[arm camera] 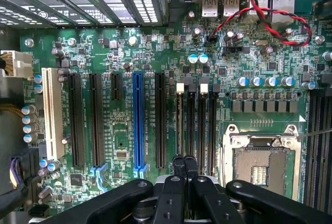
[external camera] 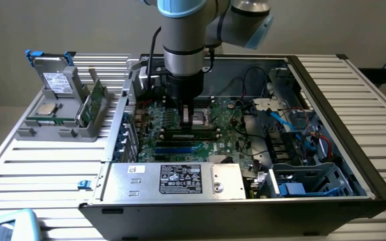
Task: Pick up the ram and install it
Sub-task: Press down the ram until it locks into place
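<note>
- The jaws are clenched with nothing visible between them; the gripper (external camera: 189,118) is low inside the case (external camera: 371,173), with its tips (arm camera: 185,159) right over the black memory slots (arm camera: 196,125).
- A green stick that I take for the ram (external camera: 96,102) stands on edge, tilted, in the grey holder (external camera: 59,133) on the desk (external camera: 45,165), at the exterior view's left and well apart from the gripper.
- In the exterior view a long dark strip lies along the slots (external camera: 191,134) below the gripper. I cannot tell whether it is a seated stick or a bare slot.
- Risk: closed tips this near the board (arm camera: 119,53) could press on a slot wall or a white latch (arm camera: 204,87). A slightly off-line descent would cause it, and the latch could snap or the slot crack.
- Risk: the open processor socket (arm camera: 262,164) sits just beside the slots. A sideways drift towards it could bend its contacts.
- Risk: if a stick is in the slot, pushing at one end only would seat it crooked, with one latch closed and the other not.
- Risk: the arm stands close to the case's rear wall and cables. The red-and-black wires (arm camera: 270,14) hang loose above the board, and a swing or a careless lift could snag them.
- Risk: the ram in the holder leans, so a grip taken off-centre may tip it or pull it out skewed, and it would then meet the slot at an angle.
</note>
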